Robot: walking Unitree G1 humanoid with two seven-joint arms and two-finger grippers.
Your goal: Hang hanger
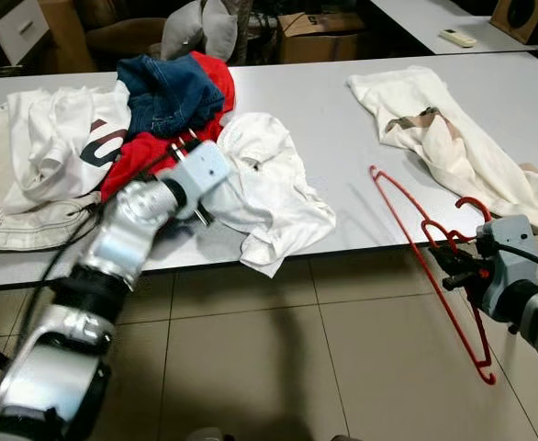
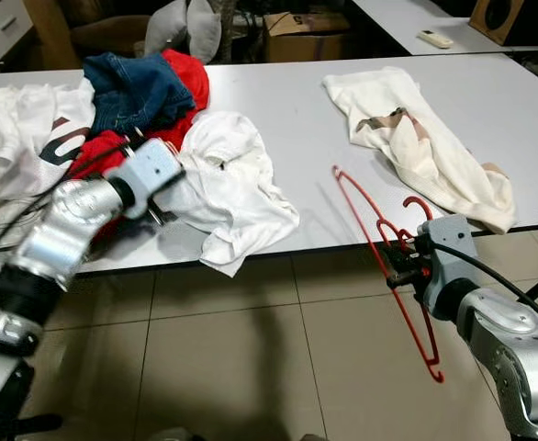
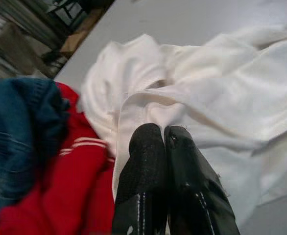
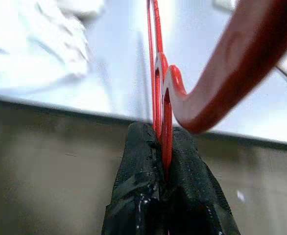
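We find the red hanger (image 1: 431, 266) held off the near edge of the white table (image 1: 342, 129), one shoulder tip over the tabletop and the other hanging down toward the tiled floor; the right gripper (image 2: 407, 260) is clamped on it close under the hook, and the right wrist view shows both black fingers (image 4: 136, 161) pressed flat against the thin red neck.

We judge the hanger light, rigid and made of slim smooth plastic; such a neck may pivot between the pads, and the long lower arm gives it leverage to swing; the present hold near the hook is, in our opinion, the sound one, since it leaves the hook free to catch a rail; a grip further out on a shoulder would tilt it.

The left gripper (image 3: 164, 142) is moving with its fingers together on the white garment (image 1: 264, 184), beside the red garment (image 1: 150, 147) and the blue jeans (image 1: 168, 92); a second white garment (image 1: 443, 138) lies well apart on the table's right side.
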